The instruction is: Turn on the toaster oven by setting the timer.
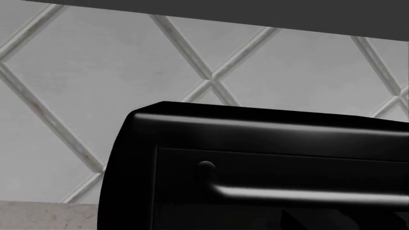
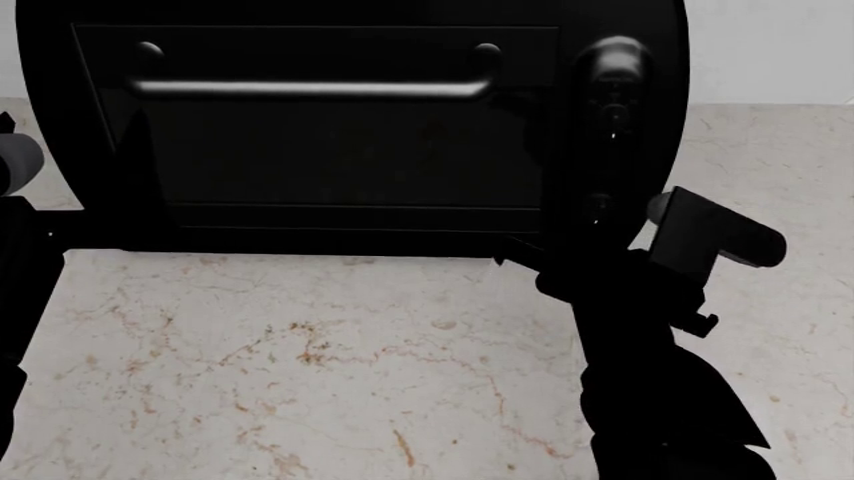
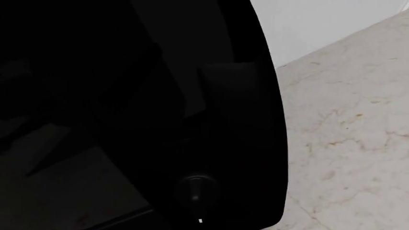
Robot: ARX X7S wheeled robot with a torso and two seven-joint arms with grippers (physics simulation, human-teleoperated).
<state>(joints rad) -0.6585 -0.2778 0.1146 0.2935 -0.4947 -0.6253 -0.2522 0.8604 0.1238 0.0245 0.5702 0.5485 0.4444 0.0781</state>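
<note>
The toaster oven (image 2: 334, 150) is a black box with a dark glass door, standing at the back of the marble counter (image 2: 307, 350). Its glossy bar handle (image 2: 307, 88) runs across the door top. A column of black knobs (image 2: 615, 70) is on its right side. My right arm reaches up from the lower right, and my right gripper (image 2: 594, 215) is against the lower part of the knob column, black on black. In the right wrist view a knob (image 3: 195, 187) with a white mark sits very close. The left wrist view shows the oven's upper corner (image 1: 255, 158).
A white diamond-tiled wall (image 1: 96, 72) stands behind the oven, under a dark cabinet edge (image 1: 255, 12). My left arm (image 2: 16, 200) shows at the head view's left edge, beside the oven. The right arm's wrist camera block (image 2: 714, 240) juts out to the right.
</note>
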